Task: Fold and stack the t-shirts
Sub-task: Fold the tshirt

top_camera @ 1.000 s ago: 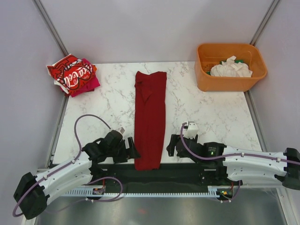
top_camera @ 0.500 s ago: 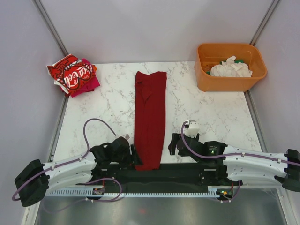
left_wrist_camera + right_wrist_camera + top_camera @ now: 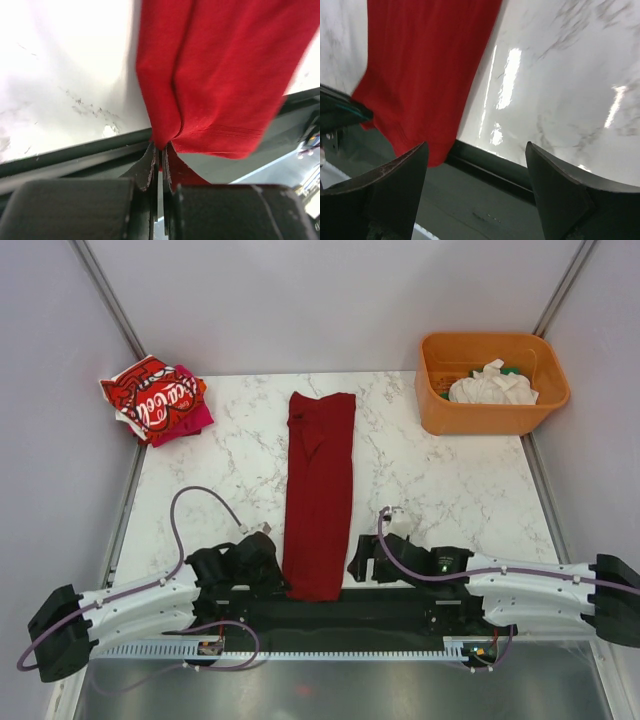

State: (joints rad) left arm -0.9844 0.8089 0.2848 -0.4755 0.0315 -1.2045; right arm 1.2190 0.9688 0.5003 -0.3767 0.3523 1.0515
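Observation:
A dark red t-shirt (image 3: pixel 320 490), folded into a long strip, lies down the middle of the marble table, its near end hanging over the front edge. My left gripper (image 3: pixel 283 577) is shut on the near left corner of that shirt (image 3: pixel 200 80), the cloth pinched between the fingertips (image 3: pixel 150 165). My right gripper (image 3: pixel 356 565) stands open just right of the shirt's near right corner (image 3: pixel 420 80), nothing between its fingers (image 3: pixel 400 175). A bright red lettered t-shirt (image 3: pixel 152 395) lies on a magenta one (image 3: pixel 195 420) at the back left. A white t-shirt (image 3: pixel 492 385) sits in the orange tub.
The orange tub (image 3: pixel 490 420) stands at the back right corner. Grey walls close in the table on the left, right and back. A dark rail (image 3: pixel 340 608) runs along the table's front edge between the arm bases.
My left gripper shut on the shirt's near left corner. My right gripper slid left and nearer, closer to the near right corner, still open.

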